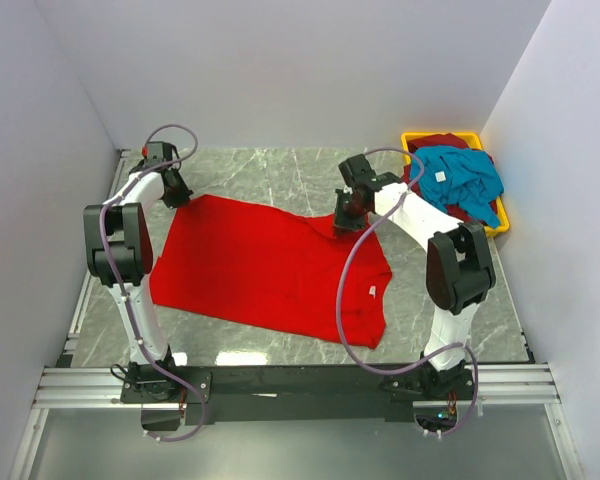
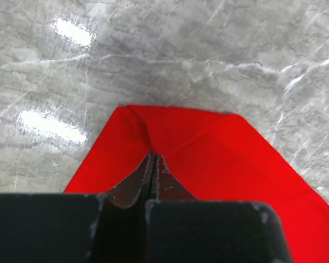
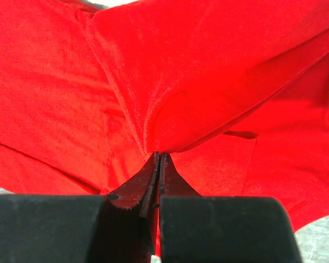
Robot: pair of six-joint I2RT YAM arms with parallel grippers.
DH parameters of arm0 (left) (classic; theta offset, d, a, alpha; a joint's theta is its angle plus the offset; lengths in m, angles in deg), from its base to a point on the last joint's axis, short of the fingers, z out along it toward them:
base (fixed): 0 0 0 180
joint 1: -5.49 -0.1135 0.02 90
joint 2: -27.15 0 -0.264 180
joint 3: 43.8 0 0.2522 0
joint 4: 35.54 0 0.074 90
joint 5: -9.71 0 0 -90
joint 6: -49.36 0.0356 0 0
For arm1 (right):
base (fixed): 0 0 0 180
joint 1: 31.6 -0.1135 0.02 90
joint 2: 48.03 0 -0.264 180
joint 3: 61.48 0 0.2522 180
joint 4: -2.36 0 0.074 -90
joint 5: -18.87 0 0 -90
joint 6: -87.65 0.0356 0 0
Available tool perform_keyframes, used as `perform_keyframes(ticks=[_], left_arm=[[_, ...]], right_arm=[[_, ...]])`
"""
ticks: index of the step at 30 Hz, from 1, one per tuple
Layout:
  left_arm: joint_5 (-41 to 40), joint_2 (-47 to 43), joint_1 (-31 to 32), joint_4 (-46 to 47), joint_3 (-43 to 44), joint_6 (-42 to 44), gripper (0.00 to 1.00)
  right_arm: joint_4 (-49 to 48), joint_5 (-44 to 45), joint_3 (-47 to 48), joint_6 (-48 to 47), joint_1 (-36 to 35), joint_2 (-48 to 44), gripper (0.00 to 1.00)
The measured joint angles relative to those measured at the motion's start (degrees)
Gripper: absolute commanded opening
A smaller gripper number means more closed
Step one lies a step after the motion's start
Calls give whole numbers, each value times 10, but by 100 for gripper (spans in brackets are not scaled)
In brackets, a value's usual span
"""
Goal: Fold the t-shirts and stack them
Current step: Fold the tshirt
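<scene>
A large bright red t-shirt [image 1: 265,265] lies spread on the marble table. My left gripper [image 1: 177,196] is shut on its far left corner; in the left wrist view the pinched red t-shirt [image 2: 208,148] fans out from the closed left gripper [image 2: 153,156]. My right gripper [image 1: 346,221] is shut on the far right part of the shirt and lifts a fold; the right wrist view is filled with the red t-shirt [image 3: 208,71] bunched at the right gripper [image 3: 159,154]. A teal-blue t-shirt [image 1: 463,178] with a white tag lies over a dark maroon one [image 1: 438,141].
A yellow bin [image 1: 495,222] stands at the far right against the wall and holds the teal and maroon shirts. White walls close in the table on three sides. Bare marble [image 1: 280,170] shows behind the red shirt.
</scene>
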Motion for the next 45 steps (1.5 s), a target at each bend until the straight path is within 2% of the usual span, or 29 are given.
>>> perform_keyframes(ticks=[8, 9, 10, 13, 18, 22, 25, 34, 45], left_arm=[[-18, 0, 0, 0, -3, 2, 2], [-20, 0, 0, 0, -4, 2, 7], [-21, 0, 0, 0, -4, 3, 17], [-23, 0, 0, 0, -4, 1, 34], [-20, 0, 0, 0, -3, -3, 41], [-18, 0, -2, 5, -3, -6, 55], [-15, 6, -4, 7, 11, -8, 58], [-15, 85, -11, 17, 113, -7, 56], [-14, 121, -11, 21, 130, -1, 54]], right_arm=[[-12, 1, -27, 8, -10, -14, 0], [-13, 1, -31, 9, -10, -15, 0], [-12, 2, -34, 9, -10, -16, 0], [-16, 2, -41, 11, -10, -17, 0], [-18, 4, -42, 15, -10, -19, 0], [-18, 4, -42, 17, -11, -19, 0], [-18, 4, -42, 18, -11, -19, 0], [-18, 4, -42, 19, -11, -19, 0], [-18, 3, -36, 19, -11, -19, 0]])
